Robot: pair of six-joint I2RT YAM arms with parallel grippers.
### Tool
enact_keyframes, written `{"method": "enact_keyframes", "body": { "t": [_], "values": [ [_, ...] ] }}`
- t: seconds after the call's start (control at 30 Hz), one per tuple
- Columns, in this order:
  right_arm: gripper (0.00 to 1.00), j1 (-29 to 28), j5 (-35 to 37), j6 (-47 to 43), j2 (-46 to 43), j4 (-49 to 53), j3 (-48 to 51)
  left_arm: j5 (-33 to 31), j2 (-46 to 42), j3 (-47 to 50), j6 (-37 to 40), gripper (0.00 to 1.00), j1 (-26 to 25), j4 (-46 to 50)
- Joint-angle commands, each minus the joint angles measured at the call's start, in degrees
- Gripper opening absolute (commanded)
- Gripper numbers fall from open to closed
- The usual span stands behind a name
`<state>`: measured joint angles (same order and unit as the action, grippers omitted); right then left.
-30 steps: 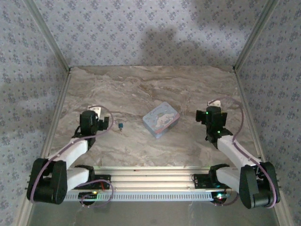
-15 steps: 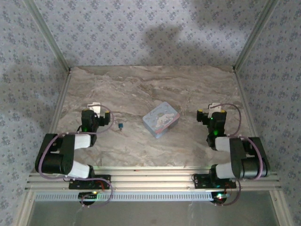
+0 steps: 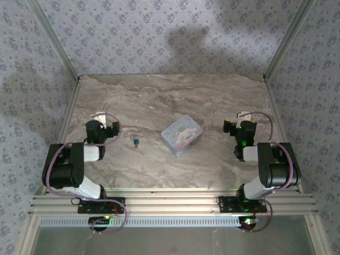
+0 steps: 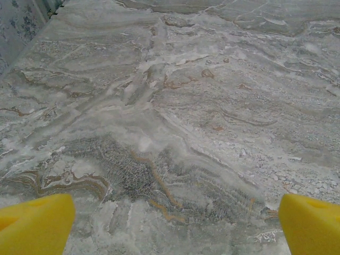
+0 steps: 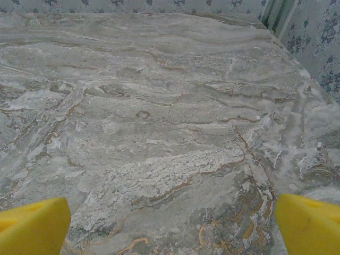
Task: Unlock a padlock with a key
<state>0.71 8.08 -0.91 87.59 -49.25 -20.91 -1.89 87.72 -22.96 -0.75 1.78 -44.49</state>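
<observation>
Marble table (image 3: 212,95), tin (image 3: 182,134) at centre. Left gripper (image 4: 175,226) and right gripper (image 5: 172,226) gaping, empty. Between left gripper and tin, probably the padlock (image 3: 136,141): reach low, centre jaws, pinch squarely

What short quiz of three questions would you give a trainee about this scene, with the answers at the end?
1. Which thing lies closer to the left gripper: the padlock or the tin box?
2. True or false: the right gripper holds the padlock.
3. Fill in the missing word: the jaws of both grippers stand ____, with only bare marble between the yellow fingertips.

Key
1. The padlock; it sits on the marble to the left of the tin box, apart from it.
2. False; nothing is between its fingers.
3. open
</observation>
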Motion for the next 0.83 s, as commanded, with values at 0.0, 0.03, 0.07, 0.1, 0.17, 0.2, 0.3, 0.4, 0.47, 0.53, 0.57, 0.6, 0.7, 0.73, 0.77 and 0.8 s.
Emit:
{"method": "enact_keyframes", "body": {
  "t": [0.0, 0.03, 0.07, 0.1, 0.17, 0.2, 0.3, 0.4, 0.47, 0.53, 0.57, 0.6, 0.7, 0.73, 0.77, 0.8],
  "values": [
    [1.00, -0.1, -0.1, 0.4, -0.2, 0.5, -0.6, 1.3, 0.2, -0.8, -1.0, 0.98, 0.0, -1.8],
    [1.00, 0.0, 0.0, 0.4, -0.2, 0.5, -0.6, 1.2, 0.1, -0.8, -0.9, 0.98, 0.0, -1.8],
    [1.00, 0.0, -0.1, 0.4, -0.2, 0.5, -0.6, 1.3, 0.1, -0.8, -1.0, 0.98, 0.0, -1.8],
    [1.00, 0.0, -0.1, 0.4, -0.2, 0.5, -0.6, 1.3, 0.1, -0.8, -1.0, 0.98, 0.0, -1.8],
    [1.00, -0.1, -0.1, 0.4, -0.2, 0.5, -0.6, 1.3, 0.2, -0.8, -0.9, 0.98, 0.1, -1.8],
    [1.00, -0.1, -0.1, 0.4, -0.2, 0.5, -0.6, 1.2, 0.1, -0.8, -1.0, 0.98, 0.0, -1.8],
    [1.00, -0.1, -0.1, 0.4, -0.2, 0.5, -0.5, 1.3, 0.2, -0.7, -0.9, 0.98, 0.0, -1.8],
    [1.00, 0.0, -0.1, 0.4, -0.2, 0.5, -0.6, 1.2, 0.1, -0.8, -1.0, 0.98, 0.0, -1.8],
    [1.00, 0.0, -0.1, 0.4, -0.2, 0.5, -0.6, 1.3, 0.1, -0.8, -0.9, 0.98, -0.1, -1.8],
    [1.00, -0.1, -0.1, 0.4, -0.1, 0.5, -0.5, 1.3, 0.1, -0.8, -0.9, 0.98, 0.0, -1.8],
    [1.00, -0.2, -0.2, 0.1, 0.0, 0.5, -0.7, 1.3, 0.1, -0.8, -1.0, 0.98, 0.0, -1.9],
    [1.00, -0.2, -0.4, 0.1, 0.0, 0.7, -0.7, 1.3, 0.2, -0.8, -1.0, 0.98, 0.0, -1.9],
    [1.00, 0.3, -1.4, 0.4, 0.0, 1.1, -0.9, 1.3, 0.1, -0.9, -0.9, 0.98, -0.1, -1.8],
    [1.00, 0.4, -1.7, 0.4, -0.1, 1.1, -0.8, 1.2, 0.1, -0.8, -0.9, 0.98, 0.0, -1.8],
    [1.00, 0.4, -1.7, 0.4, -0.2, 1.0, -0.7, 1.2, 0.1, -0.8, -0.9, 0.98, 0.1, -1.8],
    [1.00, 0.4, -1.7, 0.4, -0.2, 1.0, -0.8, 1.2, 0.1, -0.8, -0.9, 0.98, 0.0, -1.8]
  ]
}}
